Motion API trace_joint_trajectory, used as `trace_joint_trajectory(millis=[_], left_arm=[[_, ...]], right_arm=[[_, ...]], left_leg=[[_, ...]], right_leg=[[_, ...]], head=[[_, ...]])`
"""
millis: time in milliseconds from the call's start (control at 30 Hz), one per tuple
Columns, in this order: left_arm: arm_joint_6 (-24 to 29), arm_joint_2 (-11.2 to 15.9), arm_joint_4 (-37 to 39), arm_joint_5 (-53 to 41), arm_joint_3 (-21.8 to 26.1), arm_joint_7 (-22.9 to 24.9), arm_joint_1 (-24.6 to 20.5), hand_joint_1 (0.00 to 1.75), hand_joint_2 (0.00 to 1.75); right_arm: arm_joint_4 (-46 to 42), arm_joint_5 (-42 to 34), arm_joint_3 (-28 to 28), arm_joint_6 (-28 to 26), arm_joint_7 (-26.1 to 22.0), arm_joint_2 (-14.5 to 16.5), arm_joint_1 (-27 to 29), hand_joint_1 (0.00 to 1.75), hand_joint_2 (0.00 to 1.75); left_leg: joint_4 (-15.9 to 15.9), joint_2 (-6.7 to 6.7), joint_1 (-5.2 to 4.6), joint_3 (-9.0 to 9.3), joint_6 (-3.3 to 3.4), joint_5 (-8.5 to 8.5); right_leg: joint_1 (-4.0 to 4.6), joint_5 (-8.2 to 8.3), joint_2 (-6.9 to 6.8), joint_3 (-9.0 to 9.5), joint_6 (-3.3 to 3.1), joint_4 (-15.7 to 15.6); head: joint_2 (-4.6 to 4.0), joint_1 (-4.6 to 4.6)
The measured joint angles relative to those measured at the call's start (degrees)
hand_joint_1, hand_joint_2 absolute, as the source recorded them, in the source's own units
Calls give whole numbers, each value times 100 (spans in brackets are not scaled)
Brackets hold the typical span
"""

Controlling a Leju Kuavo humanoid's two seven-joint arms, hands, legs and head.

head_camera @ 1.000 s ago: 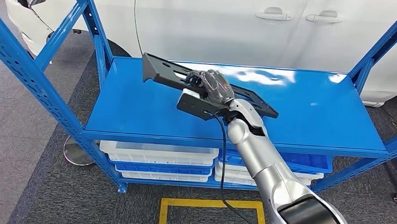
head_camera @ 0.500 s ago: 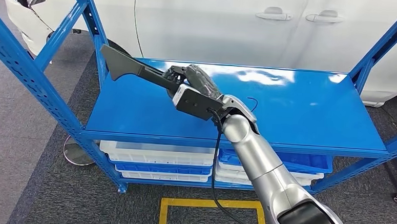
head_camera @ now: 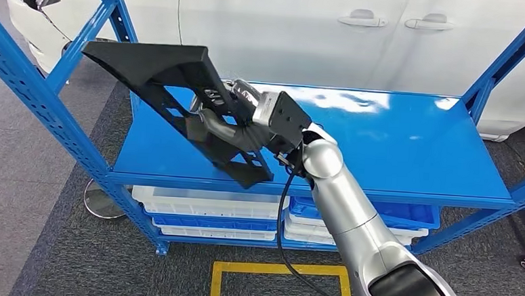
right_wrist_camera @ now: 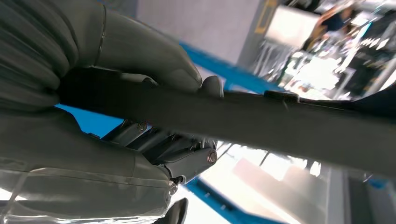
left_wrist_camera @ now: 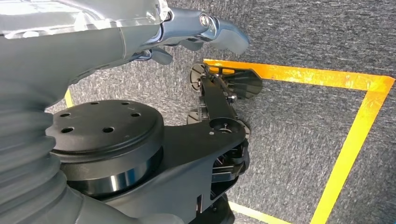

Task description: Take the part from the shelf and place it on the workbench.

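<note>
Head view: we are looking down on a blue shelf (head_camera: 396, 141) with a white car (head_camera: 286, 27) standing behind it. Our right hand (head_camera: 238, 116) is gripping the black part (head_camera: 174, 96), fingers wrapped around its middle section. The part is hanging clear of the shelf surface, tilted steeply, its broad end up and to the far left, its narrower end down near the shelf's front edge. Our silver right arm (head_camera: 338, 199) is reaching in from the near right, a black cable (head_camera: 281, 223) trailing along it. White and blue trays (head_camera: 209, 213) are sitting stacked on the lower level. A yellow floor marking (head_camera: 280, 271) is lying on the grey carpet just in front of the shelf.

Left wrist view: our left hand (left_wrist_camera: 196, 32) is hanging over the grey carpet, holding nothing; its fingers are open and stretched out. A yellow line (left_wrist_camera: 355, 140) is crossing the floor beneath it.

Right wrist view: we are seeing the right hand (right_wrist_camera: 116, 107) closed tight on the part (right_wrist_camera: 261, 126), which is running as a dark bar across the frame, thumb pressing on one side and fingers (right_wrist_camera: 182, 158) clamping the other. A strip of blue shelf (right_wrist_camera: 93, 121) is showing behind the hand. The background is blurred.
</note>
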Motion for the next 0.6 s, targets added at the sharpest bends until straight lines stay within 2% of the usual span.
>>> trace_joint_trajectory(millis=[233,600], left_arm=[[1,0,0,-2,-22,25,-37,0,175],[56,-2,0,22,-23,71,-42,0,175]], right_arm=[[-84,-1138,-73,508,463,111,-323,175,175],[-258,-1969,-89,736,790,150,-488,175,175]], left_leg=[[0,0,0,0,0,0],[0,0,0,0,0,0]], right_leg=[[0,-1,-1,-1,0,0],[0,0,0,0,0,0]], head=[[0,0],[-1,-1]])
